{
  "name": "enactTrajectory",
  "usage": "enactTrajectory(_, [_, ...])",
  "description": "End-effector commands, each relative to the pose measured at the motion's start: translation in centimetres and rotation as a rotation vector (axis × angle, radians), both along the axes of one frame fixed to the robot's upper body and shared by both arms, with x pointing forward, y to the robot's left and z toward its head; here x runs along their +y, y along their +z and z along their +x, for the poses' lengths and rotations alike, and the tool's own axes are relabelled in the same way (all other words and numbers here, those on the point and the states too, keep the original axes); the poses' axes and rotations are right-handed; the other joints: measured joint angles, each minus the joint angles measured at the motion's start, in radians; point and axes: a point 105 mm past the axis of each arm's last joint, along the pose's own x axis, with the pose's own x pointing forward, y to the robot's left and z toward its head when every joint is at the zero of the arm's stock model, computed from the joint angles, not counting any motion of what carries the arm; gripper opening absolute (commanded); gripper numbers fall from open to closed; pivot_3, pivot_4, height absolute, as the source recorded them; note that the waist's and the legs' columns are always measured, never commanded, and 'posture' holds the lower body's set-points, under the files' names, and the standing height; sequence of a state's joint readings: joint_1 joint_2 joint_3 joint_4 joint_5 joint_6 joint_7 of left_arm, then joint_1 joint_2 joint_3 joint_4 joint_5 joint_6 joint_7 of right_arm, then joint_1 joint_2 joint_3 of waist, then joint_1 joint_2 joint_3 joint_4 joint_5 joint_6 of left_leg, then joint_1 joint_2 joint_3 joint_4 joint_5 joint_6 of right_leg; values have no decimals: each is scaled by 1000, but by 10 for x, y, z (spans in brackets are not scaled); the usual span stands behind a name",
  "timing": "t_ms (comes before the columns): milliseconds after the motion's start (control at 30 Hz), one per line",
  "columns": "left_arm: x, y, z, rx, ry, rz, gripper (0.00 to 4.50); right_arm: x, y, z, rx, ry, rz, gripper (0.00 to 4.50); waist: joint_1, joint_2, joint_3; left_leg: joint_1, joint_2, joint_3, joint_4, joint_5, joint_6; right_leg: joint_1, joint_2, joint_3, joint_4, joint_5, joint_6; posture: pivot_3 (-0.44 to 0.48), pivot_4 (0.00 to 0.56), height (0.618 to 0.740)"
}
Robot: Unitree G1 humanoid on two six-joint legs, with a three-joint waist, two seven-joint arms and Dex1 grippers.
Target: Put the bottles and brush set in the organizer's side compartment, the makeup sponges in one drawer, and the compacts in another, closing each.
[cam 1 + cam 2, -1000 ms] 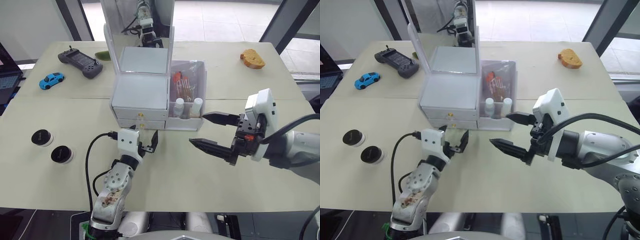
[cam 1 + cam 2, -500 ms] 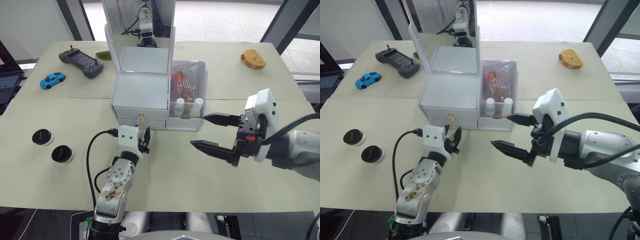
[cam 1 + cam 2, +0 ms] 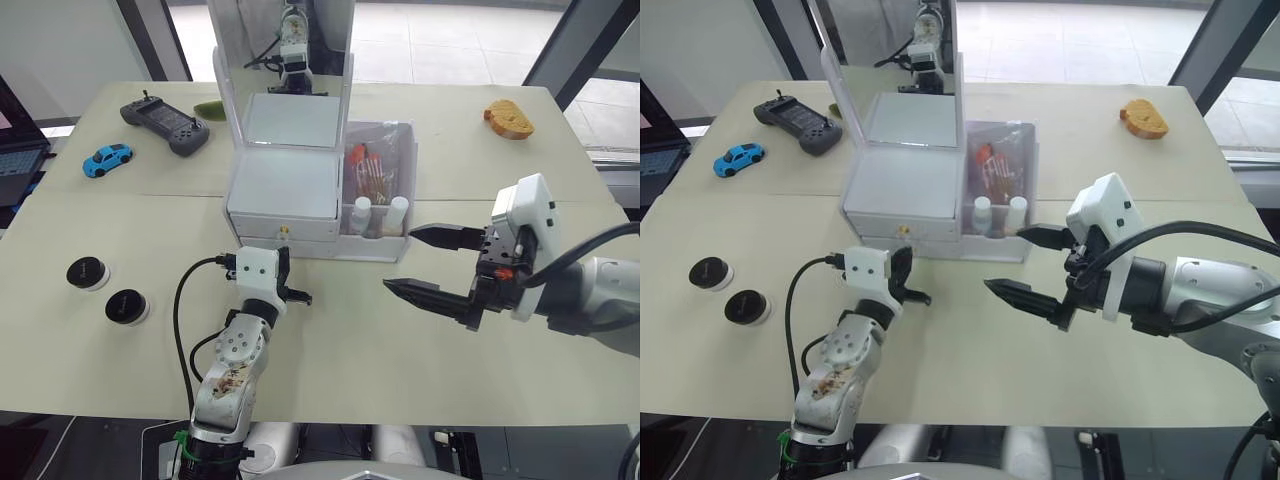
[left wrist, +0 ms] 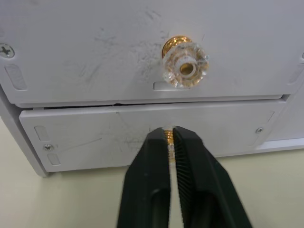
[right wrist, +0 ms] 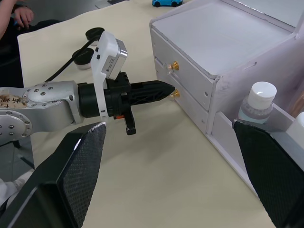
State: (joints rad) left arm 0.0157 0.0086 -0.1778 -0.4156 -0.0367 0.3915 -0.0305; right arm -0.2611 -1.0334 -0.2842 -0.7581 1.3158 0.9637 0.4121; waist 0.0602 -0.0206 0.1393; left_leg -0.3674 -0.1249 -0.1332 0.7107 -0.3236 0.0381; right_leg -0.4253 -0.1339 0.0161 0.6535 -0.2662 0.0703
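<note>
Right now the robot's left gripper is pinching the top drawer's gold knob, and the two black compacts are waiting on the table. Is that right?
Not quite. The left gripper is pinching the bottom drawer's knob, as the left wrist view shows; the top knob is free. The compacts are on the table.

head stereo overhead, wrist views near organizer

Left arm: silver-grey metal links with round screw heads, brownish smudges, looping black cable, white boxy wrist block, black tapered pincer with ribbed inner faces. Right arm: grey shell, white angular wrist housing, black cable, red detail, long black pincer fingers.
</note>
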Motion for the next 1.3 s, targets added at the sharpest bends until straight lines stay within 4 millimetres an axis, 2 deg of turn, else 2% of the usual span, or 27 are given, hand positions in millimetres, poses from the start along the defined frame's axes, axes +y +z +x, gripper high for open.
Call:
enactTrajectory(33, [0,0,-1,-2,0,-2,23,0,9,0,-51,6,2,4500,2,0,0,0,0,0,0,0,0,0,0,0,0,0,0,0,150,740])
enactTrajectory(267, [0,3,-7,-17,-22,-18,23,1,7,1,-47,15,9,4500,4,0,0,0,0,0,0,0,0,0,0,0,0,0,0,0,150,740])
enactTrajectory(400, [0,7,-9,-38,-24,-17,1174,2,6,1,-39,22,14,4500,6,0,0,0,0,0,0,0,0,0,0,0,-2,1,0,0,150,740])
enactTrajectory(533, [0,0,-8,-9,-18,-10,2399,2,5,1,-34,24,12,4500,6,0,0,-1,1,0,0,0,0,0,2,0,-5,3,0,0,150,740])
enactTrajectory(667, [-7,-4,-5,7,-33,-32,2399,3,9,1,-36,24,29,4500,7,0,0,-1,1,0,0,0,0,0,2,0,-5,3,0,0,150,740])
enactTrajectory(800, [-10,-5,-2,-1,-29,-34,1547,5,12,1,-37,28,33,4500,6,0,0,-1,1,0,0,0,0,0,2,0,-5,3,0,0,150,740])
enactTrajectory(967, [-12,-4,-1,-15,-28,-40,1547,4,13,2,-35,28,27,4500,7,0,0,-1,1,0,0,0,0,1,2,0,-5,3,0,0,150,740])
enactTrajectory(1067, [-12,0,-1,-39,-33,-50,1072,4,13,2,-33,31,24,4500,8,0,0,-1,2,0,0,0,0,1,2,0,-5,3,0,0,150,740])
enactTrajectory(1300, [-9,3,-1,-52,-22,-55,1072,5,11,2,-37,33,22,4500,9,0,0,-1,1,0,0,0,0,0,2,0,-6,3,0,0,150,740])
